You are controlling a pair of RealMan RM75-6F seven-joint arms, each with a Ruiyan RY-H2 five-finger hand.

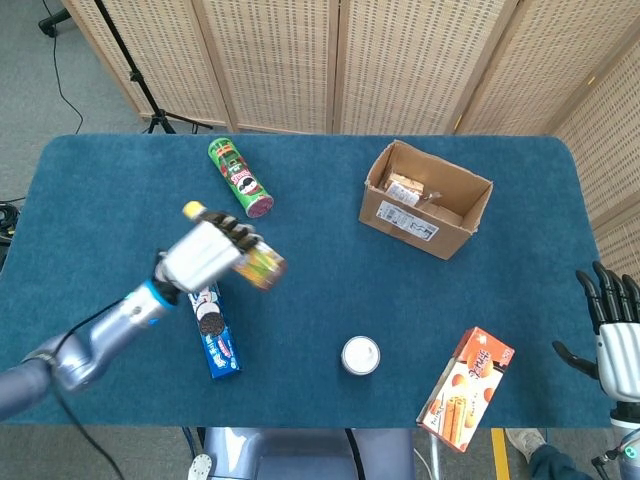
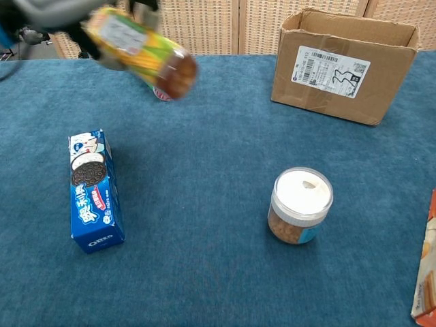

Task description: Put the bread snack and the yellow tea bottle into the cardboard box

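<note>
While it is gripped in the left robot hand [image 1: 205,251], the yellow tea bottle with a green and yellow label [image 2: 139,53] hangs tilted above the blue cloth surface [image 1: 320,290], its brown end pointing toward four o'clock in the head view. Both bottle and hand are blurred. In the head view the bottle sits just right of the hand, around nine o'clock from the table's middle. Directly beneath the hand lies a long blue cookie box [image 1: 212,328], flat on the surface. At about twelve o'clock from the hand lies a green cylindrical chip can on its side [image 1: 240,178]. The open brown cardboard box with a white shipping label [image 1: 425,199] stands well apart, toward two o'clock, and a small packaged bread snack [image 1: 404,188] already lies inside it near its left wall. Near six o'clock stands a round jar with a white lid [image 1: 360,355], and to its right lies an orange biscuit carton [image 1: 466,388]. The right robot hand [image 1: 615,335] waits at the four o'clock edge, fingers spread, holding nothing.
</note>
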